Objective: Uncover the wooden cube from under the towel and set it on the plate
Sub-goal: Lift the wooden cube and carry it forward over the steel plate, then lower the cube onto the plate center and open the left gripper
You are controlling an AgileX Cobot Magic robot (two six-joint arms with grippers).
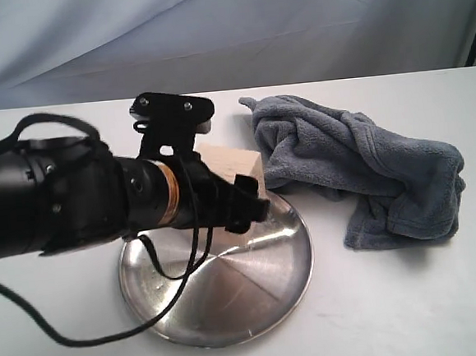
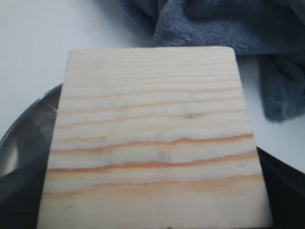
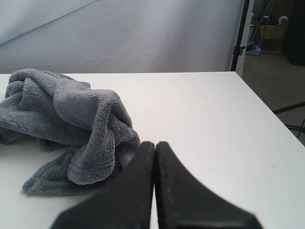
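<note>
tabletop (image 1: 413,313), white, bears plate (image 1: 232,306) and crumpled towel (image 1: 361,168) before grey drape (image 1: 226,30)

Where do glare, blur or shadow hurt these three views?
Exterior view: a bright glare streak on the plate, otherwise even light. Left wrist view: the block fills the frame, slightly soft; towel behind it blurred. Right wrist view: the shut right hand is a dark, blurred shape; towel sharp.

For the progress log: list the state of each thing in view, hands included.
wooden cube, uncovered, held over the far rim of the plate.
towel, crumpled in a heap beside the plate.
plate, right way up, middle bare.
left hand, shut on the wooden cube.
right hand, shut, empty.
</note>
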